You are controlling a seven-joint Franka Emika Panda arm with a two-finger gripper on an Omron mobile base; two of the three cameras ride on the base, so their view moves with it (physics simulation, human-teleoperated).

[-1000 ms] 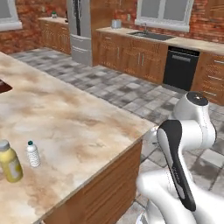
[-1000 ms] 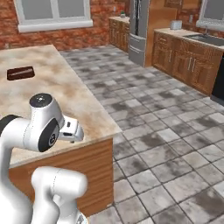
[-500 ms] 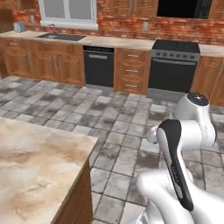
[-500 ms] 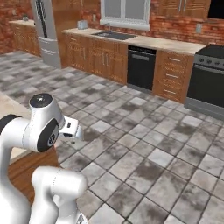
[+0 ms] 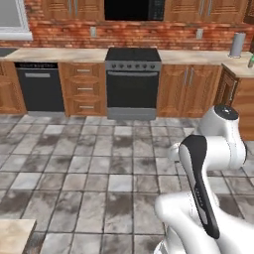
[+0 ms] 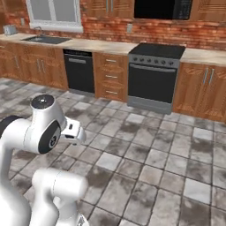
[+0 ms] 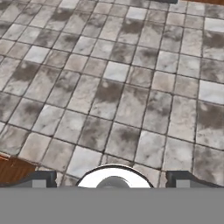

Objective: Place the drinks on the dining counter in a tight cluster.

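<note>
1. The tool (image 7: 112, 181) appears in the hand view as two dark finger tips, one (image 7: 38, 179) at the lower left and one (image 7: 188, 179) at the lower right. They stand wide apart, fully spread, with nothing between them.
2. The hand view looks down on the grey and beige tiled floor (image 7: 122, 87). A small wedge of brown wood (image 7: 13, 168) sits at its lower left edge.
3. In the left base view, a beige marbled corner of the dining worktop (image 5: 14, 235) occupies the bottom left. It carries no bottle on the part shown. The drinks cannot be located from these views.
4. The white arm (image 5: 208, 173) rises folded at the lower right of the left base view and at the lower left of the right base view.
5. Across the tiled floor, a wall of wooden cabinets (image 5: 79, 89) runs under a beige worktop (image 5: 59, 53) backed by red brick.
6. A black oven (image 5: 132, 82) stands in the middle of that row, with a black dishwasher (image 5: 38, 85) to its left.
7. A dark microwave (image 5: 134, 9) hangs above the oven.
8. A grey cylindrical container (image 5: 237, 44) stands upright on the worktop at the far right.
9. In the right base view, a sink (image 6: 46, 39) lies under a window (image 6: 55, 11), and a toaster (image 6: 9, 30) stands at the far left.
</note>
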